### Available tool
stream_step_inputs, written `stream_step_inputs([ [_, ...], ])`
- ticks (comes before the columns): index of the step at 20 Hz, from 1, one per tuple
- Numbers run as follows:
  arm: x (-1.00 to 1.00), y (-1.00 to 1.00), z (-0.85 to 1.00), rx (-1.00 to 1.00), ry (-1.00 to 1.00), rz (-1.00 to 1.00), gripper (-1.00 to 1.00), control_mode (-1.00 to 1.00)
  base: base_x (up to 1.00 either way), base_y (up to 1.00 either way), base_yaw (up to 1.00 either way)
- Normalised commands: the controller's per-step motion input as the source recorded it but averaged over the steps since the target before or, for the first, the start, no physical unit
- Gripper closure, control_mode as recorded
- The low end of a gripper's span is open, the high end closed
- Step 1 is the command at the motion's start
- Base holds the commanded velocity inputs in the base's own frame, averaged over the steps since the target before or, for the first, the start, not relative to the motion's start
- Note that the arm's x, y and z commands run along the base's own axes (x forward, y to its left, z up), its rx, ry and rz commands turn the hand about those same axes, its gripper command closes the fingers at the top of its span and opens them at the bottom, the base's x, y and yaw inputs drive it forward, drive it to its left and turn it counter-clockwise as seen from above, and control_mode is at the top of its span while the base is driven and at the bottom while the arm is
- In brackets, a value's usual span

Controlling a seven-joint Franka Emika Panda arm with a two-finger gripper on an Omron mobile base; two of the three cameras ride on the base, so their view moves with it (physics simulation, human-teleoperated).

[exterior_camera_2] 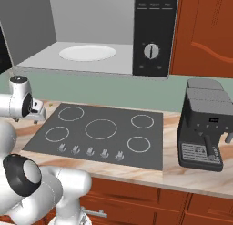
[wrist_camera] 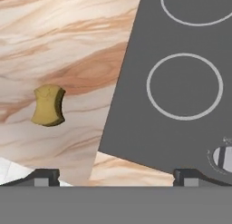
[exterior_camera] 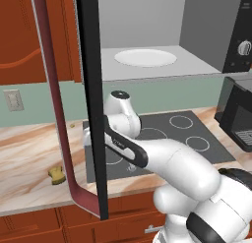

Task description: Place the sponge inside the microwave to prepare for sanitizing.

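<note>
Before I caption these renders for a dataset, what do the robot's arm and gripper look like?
The arm is glossy white with rounded, bulbous links, black bands at the joints and a dark cap on one joint end. No cables or readable markings show. The gripper has two small dark grey, blocky finger tips.

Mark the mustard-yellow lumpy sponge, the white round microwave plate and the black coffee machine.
mustard-yellow lumpy sponge (wrist_camera: 47, 105), hand view, middle of its top face.
white round microwave plate (exterior_camera_2: 87, 53), right base view, plate centre.
black coffee machine (exterior_camera_2: 203, 124), right base view, front panel.

Yellow sponge (wrist_camera: 47, 105) on counter, microwave (exterior_camera: 147, 60) open
</note>
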Motion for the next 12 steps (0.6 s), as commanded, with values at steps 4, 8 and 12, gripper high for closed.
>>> stream_step_inputs([
  [4, 0.16, 0.22, -0.49, 0.0, 0.0, 0.01, -1.0, -1.0, 0.0, 0.0, 0.0],
  [8, 0.12, 0.13, -0.18, 0.0, 0.0, 0.0, -1.0, -1.0, 0.0, 0.0, 0.0],
  [12, 0.24, 0.35, -0.01, 0.0, 0.07, 0.0, -1.0, -1.0, 0.0, 0.0, 0.0],
])
